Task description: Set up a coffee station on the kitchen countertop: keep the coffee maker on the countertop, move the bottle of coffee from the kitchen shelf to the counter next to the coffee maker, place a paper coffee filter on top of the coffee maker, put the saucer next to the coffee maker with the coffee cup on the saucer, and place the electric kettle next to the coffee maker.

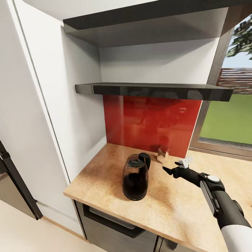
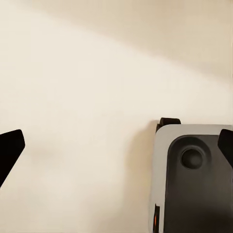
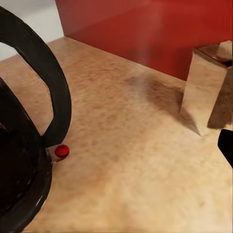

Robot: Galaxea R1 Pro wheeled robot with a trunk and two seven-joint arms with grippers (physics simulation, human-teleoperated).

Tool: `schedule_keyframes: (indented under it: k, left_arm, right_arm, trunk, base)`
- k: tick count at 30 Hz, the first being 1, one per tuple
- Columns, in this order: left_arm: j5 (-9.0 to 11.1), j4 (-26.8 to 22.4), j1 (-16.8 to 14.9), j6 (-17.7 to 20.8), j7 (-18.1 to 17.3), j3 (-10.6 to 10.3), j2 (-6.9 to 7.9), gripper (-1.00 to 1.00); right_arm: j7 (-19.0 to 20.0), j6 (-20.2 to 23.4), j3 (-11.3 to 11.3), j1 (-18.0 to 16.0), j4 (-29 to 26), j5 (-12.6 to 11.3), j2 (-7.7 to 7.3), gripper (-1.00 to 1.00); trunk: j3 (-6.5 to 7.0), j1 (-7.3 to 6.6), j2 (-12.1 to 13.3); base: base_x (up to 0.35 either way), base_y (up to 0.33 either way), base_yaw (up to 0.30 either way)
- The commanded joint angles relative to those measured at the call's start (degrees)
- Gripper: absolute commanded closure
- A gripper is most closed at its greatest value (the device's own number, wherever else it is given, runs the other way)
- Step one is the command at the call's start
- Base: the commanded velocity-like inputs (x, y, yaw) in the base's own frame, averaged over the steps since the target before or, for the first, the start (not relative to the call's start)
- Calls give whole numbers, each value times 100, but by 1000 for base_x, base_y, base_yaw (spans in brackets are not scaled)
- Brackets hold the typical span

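The electric kettle (image 1: 135, 176), clear glass with dark contents and a black lid, stands near the kitchen countertop's (image 1: 101, 171) left end. My right gripper (image 1: 171, 167) hovers open just right of it, with nothing between the fingers. In the right wrist view the kettle's black loop handle (image 3: 54, 87) is very close, and one fingertip (image 3: 226, 145) shows at the edge. A small white crinkly piece (image 1: 184, 162), possibly the paper coffee filter, sits just behind that gripper. The dark kitchen shelf (image 1: 154, 90) hangs above. My left gripper (image 2: 116, 145) is open over pale floor.
A small shiny metal box (image 1: 162, 154) (image 3: 204, 87) stands against the red backsplash (image 1: 150, 122). A white tall cabinet (image 1: 52, 105) borders the counter's left end, and a window (image 1: 227, 115) its right. The robot's grey base (image 2: 194, 184) lies below the left gripper.
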Motion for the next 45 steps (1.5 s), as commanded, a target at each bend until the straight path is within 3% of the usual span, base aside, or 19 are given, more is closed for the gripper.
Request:
schedule_keyframes:
  k: [1,45]
  left_arm:
    - [-57,5,-5,-20,-21,51,0,-100]
    - [-57,1,-14,-20,-30,51,-10,-100]
  right_arm:
    - [62,36,-10,-6,-6,16,1,-100]
    - [151,-113,12,-6,14,33,32,-100]
  trunk:
    - [-14,4,-13]
    - [-14,4,-13]
  base:
    - [0,0,0]
    - [45,17,0]
